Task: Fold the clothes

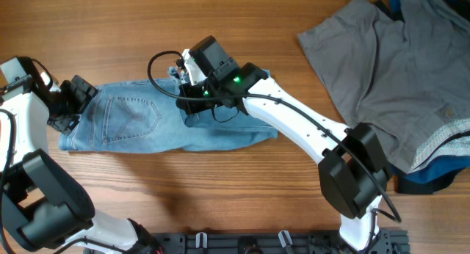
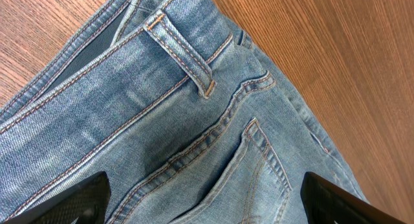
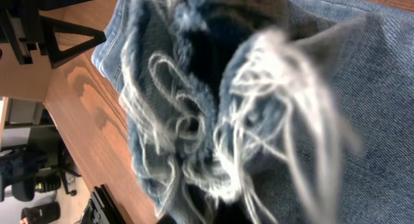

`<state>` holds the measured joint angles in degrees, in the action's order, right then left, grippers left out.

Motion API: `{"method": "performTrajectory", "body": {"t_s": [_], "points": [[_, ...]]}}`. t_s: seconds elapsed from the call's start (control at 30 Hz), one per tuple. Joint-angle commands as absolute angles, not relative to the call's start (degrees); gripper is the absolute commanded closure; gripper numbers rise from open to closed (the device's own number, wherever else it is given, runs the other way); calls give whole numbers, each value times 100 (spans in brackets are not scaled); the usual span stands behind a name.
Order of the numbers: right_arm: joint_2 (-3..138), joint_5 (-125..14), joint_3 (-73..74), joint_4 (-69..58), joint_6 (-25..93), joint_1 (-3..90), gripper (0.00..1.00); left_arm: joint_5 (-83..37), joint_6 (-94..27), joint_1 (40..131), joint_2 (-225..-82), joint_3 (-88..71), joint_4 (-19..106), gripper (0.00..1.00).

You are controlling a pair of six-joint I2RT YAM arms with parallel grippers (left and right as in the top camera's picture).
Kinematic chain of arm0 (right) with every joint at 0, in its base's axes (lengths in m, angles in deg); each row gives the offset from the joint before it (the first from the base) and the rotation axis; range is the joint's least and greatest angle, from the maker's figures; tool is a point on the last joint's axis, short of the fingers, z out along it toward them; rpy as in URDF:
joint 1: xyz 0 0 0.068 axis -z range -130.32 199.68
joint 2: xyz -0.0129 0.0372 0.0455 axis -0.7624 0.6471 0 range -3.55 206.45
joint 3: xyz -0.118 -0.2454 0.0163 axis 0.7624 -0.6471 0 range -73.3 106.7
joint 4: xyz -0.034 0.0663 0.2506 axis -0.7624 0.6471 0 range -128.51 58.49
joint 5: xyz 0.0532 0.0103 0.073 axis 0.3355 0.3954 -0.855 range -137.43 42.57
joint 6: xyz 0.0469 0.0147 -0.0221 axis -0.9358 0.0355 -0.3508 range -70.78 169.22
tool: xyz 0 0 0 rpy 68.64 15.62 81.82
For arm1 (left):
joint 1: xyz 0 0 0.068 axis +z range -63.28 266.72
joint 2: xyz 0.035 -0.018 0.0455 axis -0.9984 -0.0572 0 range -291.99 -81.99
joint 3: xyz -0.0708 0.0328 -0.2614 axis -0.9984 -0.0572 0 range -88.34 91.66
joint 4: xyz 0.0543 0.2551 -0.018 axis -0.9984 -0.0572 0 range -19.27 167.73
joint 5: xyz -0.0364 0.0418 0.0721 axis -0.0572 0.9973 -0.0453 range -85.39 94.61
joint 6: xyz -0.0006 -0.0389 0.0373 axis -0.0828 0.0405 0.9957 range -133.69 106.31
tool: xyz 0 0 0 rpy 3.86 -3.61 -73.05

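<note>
Right jaws pinch the jeans (image 1: 125,125) at frayed hems (image 3: 194,120); left jaws gape above waistband (image 2: 97,75).

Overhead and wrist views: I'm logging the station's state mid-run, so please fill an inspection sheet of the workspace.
Surface: wooden table, no marks seen.
Job's things: jeans folded, back pocket up; grey garment at right, over a dark-blue garment.
Clutter: nothing seen.
Grippers: left gripper open over the waistband; right gripper apparently shut on the frayed hems.
Cables: black cable loops off the right wrist above the jeans.
Surroundings: dark furniture on the floor beyond the table edge.
</note>
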<state>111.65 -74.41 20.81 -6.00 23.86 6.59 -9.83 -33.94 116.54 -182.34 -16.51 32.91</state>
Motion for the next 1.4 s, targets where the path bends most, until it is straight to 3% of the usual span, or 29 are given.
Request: {"method": "performTrajectory", "body": {"t_s": [0.0,0.13,0.17,0.2,0.23,0.4,0.5,0.57,0.63,0.77,1.07,1.13,1.2,1.27,1.33,1.37], "points": [[11250,-7609,2107,-652,2362,565,90,-926,-3344,11639,-18306,-1705,3287,5],[11250,-7625,2107,-689,2375,480,86,-926,-3344,11639,-18306,-1705,3287,5],[11250,-7627,2107,-779,2379,453,56,-926,-3344,11639,-18306,-1705,3287,5],[11250,-7627,2107,-803,2379,453,39,-926,-3344,11639,-18306,-1705,3287,6],[11250,-7627,2107,-829,2401,453,30,-926,-3344,11639,-18306,-1705,3287,5],[11250,-7161,2107,-742,2561,467,28,-926,-3344,11639,-18304,-1705,3287,5],[11250,-5533,2109,202,2687,585,25,-915,-3324,11641,-18304,-1705,3297,1],[11250,-4827,2109,1024,2655,941,23,-906,-2668,11641,-18304,-1690,3418,7],[11250,-4827,2109,1638,2657,1450,23,-629,-2133,11674,-18304,-1607,3708,1],[11250,-4989,2037,2180,2674,2097,23,-58,-1986,11726,-18481,-1609,4215,0],[11250,-5402,1143,1802,2655,2191,23,296,-1989,12194,-19736,-1611,4106,2],[11250,-5454,1132,1734,2657,2191,23,156,-2010,12330,-19987,-1611,4041,14],[11250,-5675,1132,1551,2676,2191,23,-28,-2008,12349,-20099,-1613,4036,19],[11250,-6007,1132,1260,2674,2191,23,-52,-2010,12347,-20147,-1611,4023,50],[11250,-5999,1132,1227,2676,2191,23,-52,-2010,12347,-20147,-1611,4023,74],[11250,-5996,1132,1227,2676,2191,23,-52,-2010,12347,-20147,-1611,4025,80]]}}
